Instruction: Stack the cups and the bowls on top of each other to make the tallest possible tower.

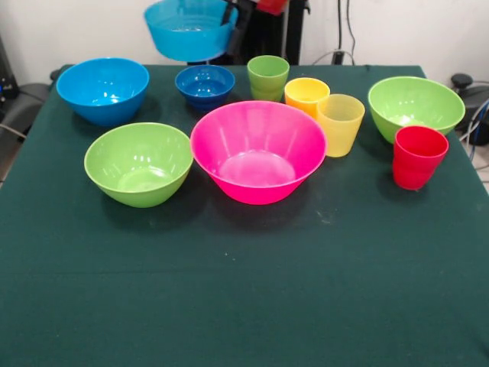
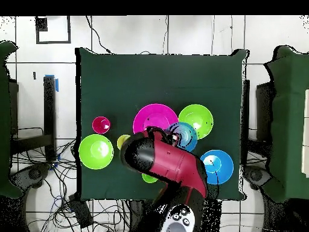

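My gripper [image 1: 231, 18] is shut on the right rim of the small light blue bowl [image 1: 189, 29] and holds it in the air near the far edge, roughly above the small dark blue bowl [image 1: 205, 84]. The held bowl also shows in the overhead view [image 2: 186, 136], beside my gripper [image 2: 172, 136]. The bright blue bowl [image 1: 102, 89] stands at the far left. The pink bowl [image 1: 257, 151] is in the middle, between two lime bowls [image 1: 139, 163] [image 1: 415, 105]. The green cup [image 1: 267, 76], orange cup [image 1: 306, 95], yellow cup [image 1: 340, 122] and red cup [image 1: 416, 156] stand upright. No stack shows.
All things stand on a dark green tablecloth [image 1: 244, 290] that reaches the near edge. In the overhead view my red arm [image 2: 172, 166] covers the cups near the base and the dark blue bowl. Cables lie on the floor [image 2: 42, 175] beside the table.
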Available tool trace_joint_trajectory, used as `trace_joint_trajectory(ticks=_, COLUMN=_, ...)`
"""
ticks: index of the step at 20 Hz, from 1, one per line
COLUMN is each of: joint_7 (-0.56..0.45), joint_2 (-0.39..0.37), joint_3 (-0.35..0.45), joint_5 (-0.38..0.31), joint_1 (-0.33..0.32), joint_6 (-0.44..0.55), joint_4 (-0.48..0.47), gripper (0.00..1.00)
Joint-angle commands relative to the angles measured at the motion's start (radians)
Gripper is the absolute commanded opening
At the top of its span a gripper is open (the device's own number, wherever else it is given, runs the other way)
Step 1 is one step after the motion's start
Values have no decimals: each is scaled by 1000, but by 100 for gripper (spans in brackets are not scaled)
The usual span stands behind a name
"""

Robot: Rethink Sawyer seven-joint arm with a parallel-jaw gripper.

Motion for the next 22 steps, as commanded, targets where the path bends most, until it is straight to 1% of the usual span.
trace_joint_trajectory(ticks=1, joint_7=108, joint_2=-26, joint_3=111, joint_5=-89, joint_1=-42, joint_6=-118, joint_4=167, gripper=0)
trace_joint_trajectory(ticks=6, joint_7=117, joint_2=-39, joint_3=148, joint_5=-99, joint_1=-81, joint_6=-179, joint_4=219, gripper=0)
trace_joint_trajectory(ticks=8, joint_7=128, joint_2=-35, joint_3=143, joint_5=-105, joint_1=-76, joint_6=-204, joint_4=224, gripper=0)
trace_joint_trajectory(ticks=11, joint_7=152, joint_2=-29, joint_3=134, joint_5=-97, joint_1=-61, joint_6=-228, joint_4=237, gripper=0)
trace_joint_trajectory(ticks=16, joint_7=186, joint_2=-13, joint_3=157, joint_5=-70, joint_1=-60, joint_6=-269, joint_4=274, gripper=0)
trace_joint_trajectory(ticks=20, joint_7=213, joint_2=-4, joint_3=154, joint_5=-56, joint_1=-47, joint_6=-294, joint_4=291, gripper=0)
trace_joint_trajectory(ticks=22, joint_7=219, joint_2=1, joint_3=169, joint_5=-58, joint_1=-59, joint_6=-307, joint_4=298, gripper=0)
